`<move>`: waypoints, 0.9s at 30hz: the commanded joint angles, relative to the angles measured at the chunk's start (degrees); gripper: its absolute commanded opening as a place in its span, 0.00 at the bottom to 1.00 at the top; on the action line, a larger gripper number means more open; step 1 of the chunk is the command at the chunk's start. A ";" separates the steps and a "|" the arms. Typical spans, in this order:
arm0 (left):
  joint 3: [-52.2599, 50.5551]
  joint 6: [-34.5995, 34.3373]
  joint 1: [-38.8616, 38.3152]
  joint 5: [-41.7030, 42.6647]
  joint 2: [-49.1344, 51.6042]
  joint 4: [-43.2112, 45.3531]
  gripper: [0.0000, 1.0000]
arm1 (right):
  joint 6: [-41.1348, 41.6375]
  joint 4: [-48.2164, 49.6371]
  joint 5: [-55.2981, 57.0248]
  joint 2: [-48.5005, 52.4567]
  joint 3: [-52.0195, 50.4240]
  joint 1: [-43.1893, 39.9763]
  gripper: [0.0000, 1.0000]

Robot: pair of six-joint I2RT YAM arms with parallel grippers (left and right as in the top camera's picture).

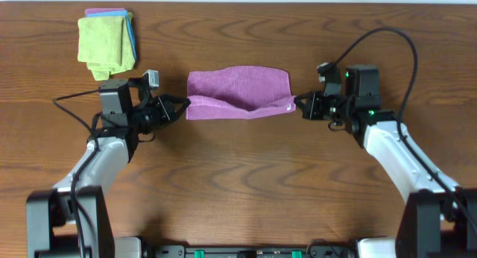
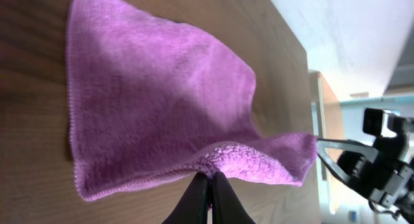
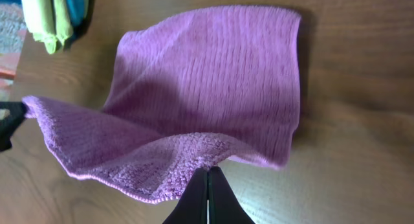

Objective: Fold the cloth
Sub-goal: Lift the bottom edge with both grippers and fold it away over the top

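Observation:
A purple cloth [image 1: 238, 90] lies spread on the wooden table, its near edge lifted and sagging between my two grippers. My left gripper [image 1: 182, 105] is shut on the cloth's near left corner; in the left wrist view its fingers [image 2: 208, 179] pinch the cloth's hem [image 2: 155, 107]. My right gripper [image 1: 298, 103] is shut on the near right corner; in the right wrist view its fingers [image 3: 208, 170] pinch the cloth's edge [image 3: 207, 88]. The far edge rests on the table.
A stack of folded cloths, yellow on top with blue and pink beneath [image 1: 107, 42], sits at the far left of the table; it also shows in the right wrist view [image 3: 55, 13]. The wooden table [image 1: 238, 183] stretches in front of the cloth.

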 commanded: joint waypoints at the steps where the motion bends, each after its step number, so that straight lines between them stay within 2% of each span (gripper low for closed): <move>1: 4.22 -2.21 -0.07 -0.98 3.93 0.66 0.06 | 0.81 0.33 1.20 4.66 4.94 0.79 0.01; 16: 27.39 -2.08 -0.35 -1.84 22.12 -1.95 0.06 | 0.83 -2.45 1.18 23.30 28.81 -0.87 0.02; 20: 31.10 0.31 -0.35 -1.99 23.47 -7.52 0.05 | -0.37 -6.19 1.22 24.68 33.05 -0.85 0.02; 27: 31.15 5.88 -0.44 -3.02 23.56 -17.97 0.05 | -4.37 -14.14 1.38 24.65 33.18 -0.66 0.01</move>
